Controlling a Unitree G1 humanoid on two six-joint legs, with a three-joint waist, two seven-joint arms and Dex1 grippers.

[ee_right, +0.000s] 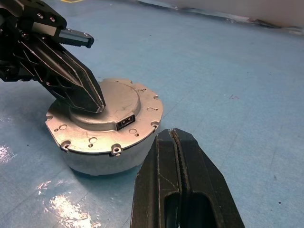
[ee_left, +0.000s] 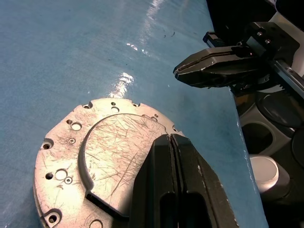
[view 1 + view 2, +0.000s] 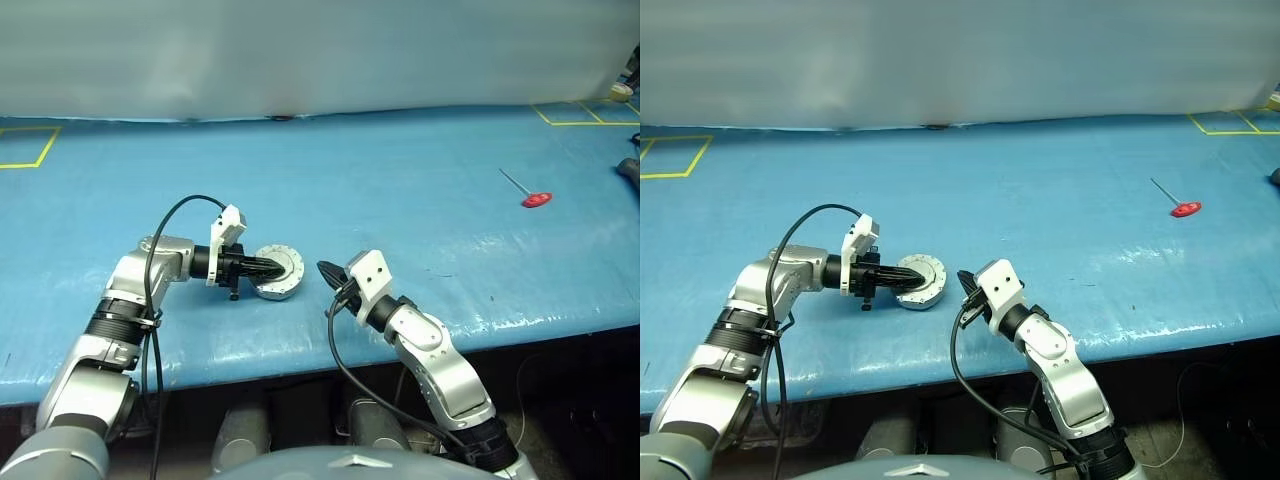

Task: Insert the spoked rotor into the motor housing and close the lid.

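The motor housing (image 1: 102, 160) stands on the blue table as a low silver-grey drum. The lid (image 1: 116, 111) lies flat on top of it, plain scratched outer face up. My left gripper (image 3: 283, 267) is shut, and its tips rest on the lid's top, near the middle (image 2: 170, 137). Just to the right of the housing my right gripper (image 3: 325, 270) is shut with nothing in it. Its tips point at the housing with a small gap between them and the housing. The spoked rotor is hidden.
A red-handled tool (image 3: 536, 199) lies far off at the back right. Yellow tape squares (image 3: 30, 150) mark the table's far corners. The table's front edge (image 3: 300, 360) runs beneath both forearms. A pale wall (image 3: 320, 50) closes the back.
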